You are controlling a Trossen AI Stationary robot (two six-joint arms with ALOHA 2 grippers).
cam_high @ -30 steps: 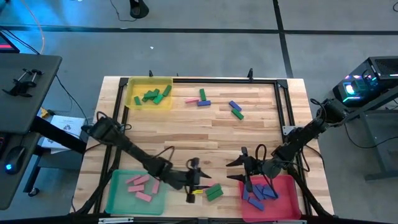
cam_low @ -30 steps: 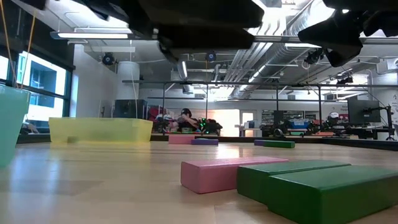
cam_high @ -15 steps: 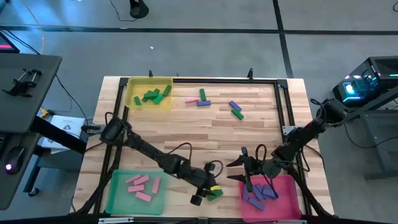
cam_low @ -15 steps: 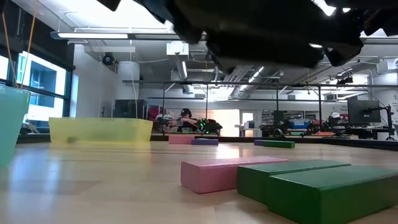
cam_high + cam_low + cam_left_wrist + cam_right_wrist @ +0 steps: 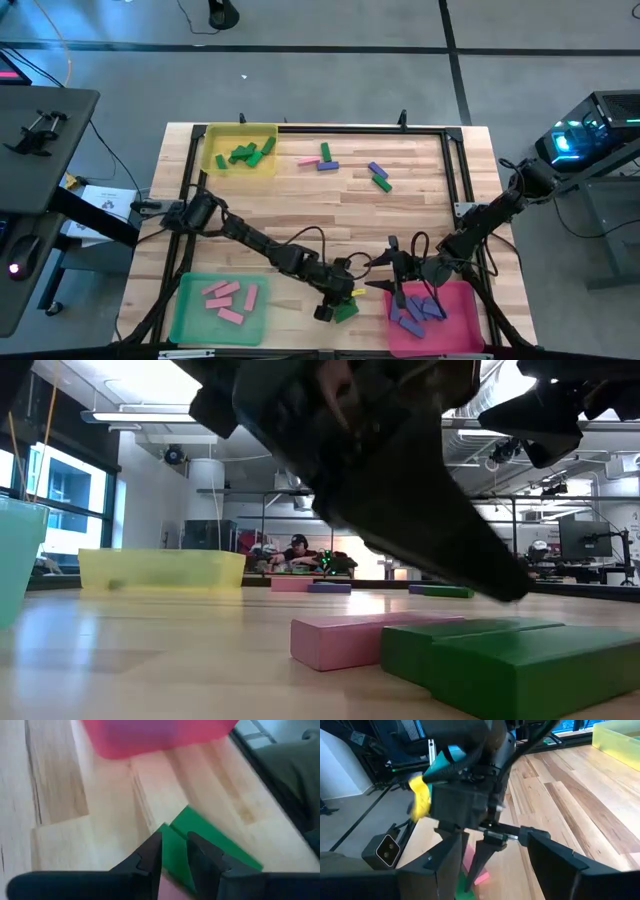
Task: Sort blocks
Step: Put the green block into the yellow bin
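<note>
Closest to the table's front edge, the left gripper (image 5: 338, 303) hangs low over a flat green rectangular block (image 5: 346, 311) that lies on the light wooden plank table (image 5: 420, 190) between the two front trays. In the left wrist view its two dark fingers (image 5: 150, 855) stand slightly parted, tips just above that green block (image 5: 200, 840), with nothing clamped between them. A flat pink block (image 5: 350, 640) lies touching the green one (image 5: 500, 655) (the low view shows them side by side).

To one side at the front sits the square pink-red plastic tray (image 5: 455, 312) with several purple-blue bars (image 5: 418, 310) in it; the right gripper (image 5: 385, 274) hovers at that tray's inner edge, fingers spread wide and empty. To the other side sits the square green translucent tray (image 5: 190, 312) holding a few pink bars (image 5: 228, 298).

Farther back, loose on the boards, lie a green block beside a purple-blue one (image 5: 379, 177), and, nearer the back rail, an upright-lying green bar (image 5: 326, 152) with a pink bar (image 5: 308, 161) and a purple-blue bar (image 5: 328, 166) by it. In the far left corner stands the square yellow translucent tray (image 5: 262, 168) with a handful of green bars (image 5: 245, 153) inside.

Beyond the table, the low view shows a seated person (image 5: 297, 548) far off in the room
</note>
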